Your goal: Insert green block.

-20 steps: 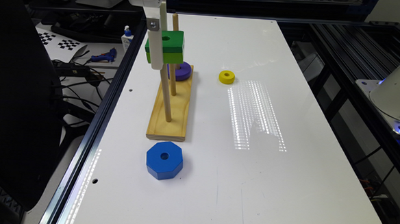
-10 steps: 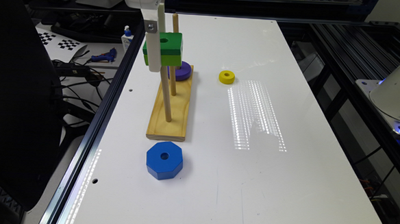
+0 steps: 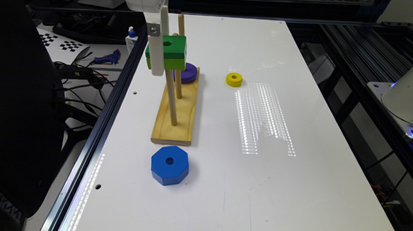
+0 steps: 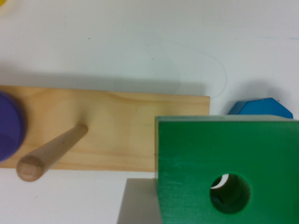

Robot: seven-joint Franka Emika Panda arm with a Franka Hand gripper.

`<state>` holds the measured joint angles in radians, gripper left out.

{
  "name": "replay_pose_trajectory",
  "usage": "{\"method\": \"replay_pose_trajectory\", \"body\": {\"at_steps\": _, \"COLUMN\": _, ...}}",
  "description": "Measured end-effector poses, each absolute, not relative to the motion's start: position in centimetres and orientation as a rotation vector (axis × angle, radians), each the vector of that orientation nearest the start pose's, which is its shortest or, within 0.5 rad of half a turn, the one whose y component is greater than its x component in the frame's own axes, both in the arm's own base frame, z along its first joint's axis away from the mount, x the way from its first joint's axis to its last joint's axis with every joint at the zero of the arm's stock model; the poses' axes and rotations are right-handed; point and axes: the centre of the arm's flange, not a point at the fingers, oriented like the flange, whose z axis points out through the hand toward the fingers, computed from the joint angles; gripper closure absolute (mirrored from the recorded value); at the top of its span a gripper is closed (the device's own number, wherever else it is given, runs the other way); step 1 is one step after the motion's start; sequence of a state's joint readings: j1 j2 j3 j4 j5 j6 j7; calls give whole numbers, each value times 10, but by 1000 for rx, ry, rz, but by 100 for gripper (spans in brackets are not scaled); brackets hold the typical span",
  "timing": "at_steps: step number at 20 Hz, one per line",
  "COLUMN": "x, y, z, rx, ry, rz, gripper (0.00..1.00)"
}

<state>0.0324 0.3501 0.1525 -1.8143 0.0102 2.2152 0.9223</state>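
- The exterior view is brightly lit from above; the white bench [image 3: 294, 191] is evenly bright, and a grid-like patch of glare [image 3: 264, 120] sits toward the exterior view's right of the yellow ring [image 3: 234, 79].
- Streaks of reflected light run along the bench's left edge, near the camera.
- Shadows there are soft and short: a faint one lies just right of the blue octagon [image 3: 170, 165].
- The surroundings to the left and far right are dim by comparison.
- The exterior view is reasonably sharp, though slightly soft overall.
- The wrist view is soft: the green block [image 4: 227, 163] is blurred at its edges, and the peg [image 4: 49, 154] is also out of focus.
- A broad grey shadow lies on the bench along the wooden base [image 4: 121, 126].
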Motion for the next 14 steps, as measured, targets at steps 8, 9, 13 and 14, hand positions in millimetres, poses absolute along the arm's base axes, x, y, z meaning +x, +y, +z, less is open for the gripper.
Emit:
{"method": "replay_pose_trajectory", "body": {"at_steps": 8, "x": 635, "y": 110, "z": 350, "rx": -2847, "ry": 1132, "rz": -18, "gripper": 100}}
{"method": "replay_pose_trajectory", "body": {"at_steps": 9, "x": 636, "y": 110, "z": 346, "rx": -2846, "ry": 1132, "rz": -17, "gripper": 100}}
{"method": "replay_pose_trajectory", "body": {"at_steps": 13, "x": 636, "y": 110, "z": 343, "rx": -2846, "ry": 1133, "rz": -16, "gripper": 100}}
{"method": "replay_pose_trajectory", "body": {"at_steps": 14, "x": 636, "y": 109, "z": 343, "rx": -2846, "ry": 1134, "rz": -16, "gripper": 100}}
